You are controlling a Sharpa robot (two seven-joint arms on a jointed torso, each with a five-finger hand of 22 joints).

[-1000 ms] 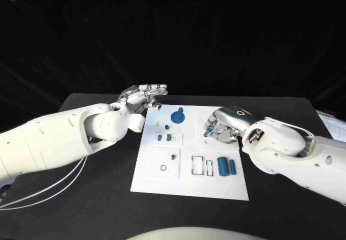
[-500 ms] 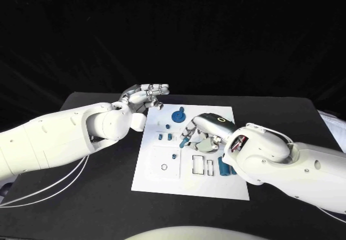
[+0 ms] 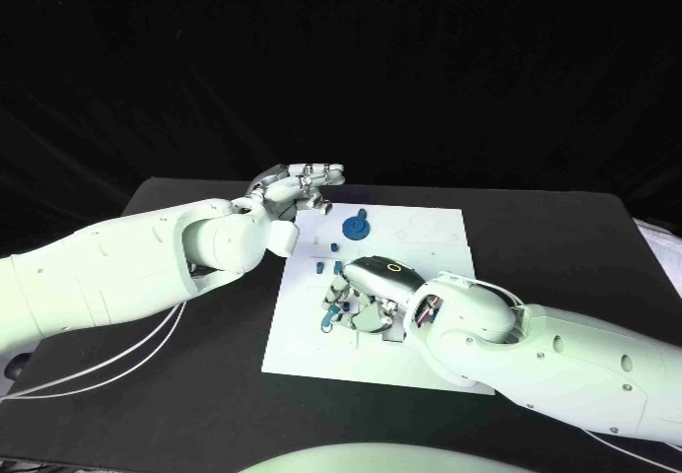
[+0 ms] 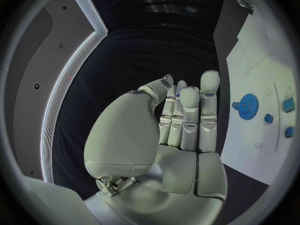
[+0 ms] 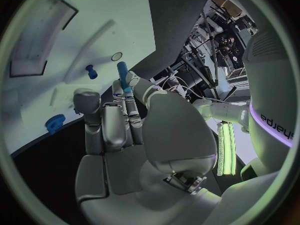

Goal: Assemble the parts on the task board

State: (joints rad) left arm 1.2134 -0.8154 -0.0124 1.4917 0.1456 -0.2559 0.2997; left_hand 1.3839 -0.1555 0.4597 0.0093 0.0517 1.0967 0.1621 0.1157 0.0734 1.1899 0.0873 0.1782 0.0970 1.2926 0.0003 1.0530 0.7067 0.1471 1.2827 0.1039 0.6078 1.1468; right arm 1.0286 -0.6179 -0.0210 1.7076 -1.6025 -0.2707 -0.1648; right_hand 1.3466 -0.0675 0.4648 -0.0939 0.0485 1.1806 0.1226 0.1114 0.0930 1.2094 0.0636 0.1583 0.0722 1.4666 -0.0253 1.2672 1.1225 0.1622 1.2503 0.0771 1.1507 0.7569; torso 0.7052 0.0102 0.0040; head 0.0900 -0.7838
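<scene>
Pinching a small blue peg (image 5: 122, 74) between thumb and fingertips, the right robot hand (image 3: 364, 293) is hovering over the white board (image 3: 434, 229) on the desk (image 3: 569, 246). The left robot hand (image 3: 296, 187) is idling beyond the board's far corner, fingers lightly curled around nothing. The peg is looking light, stiff and slippery; gripping mid-shaft seems safest.

r hand (image 5: 128, 135) pinches blue peg (image 5: 122, 75)

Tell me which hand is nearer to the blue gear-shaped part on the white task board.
Left. The left hand hovers just beyond the board's far left corner, close to the blue gear-shaped part. The right hand is over the middle of the white task board, farther from it.
</scene>
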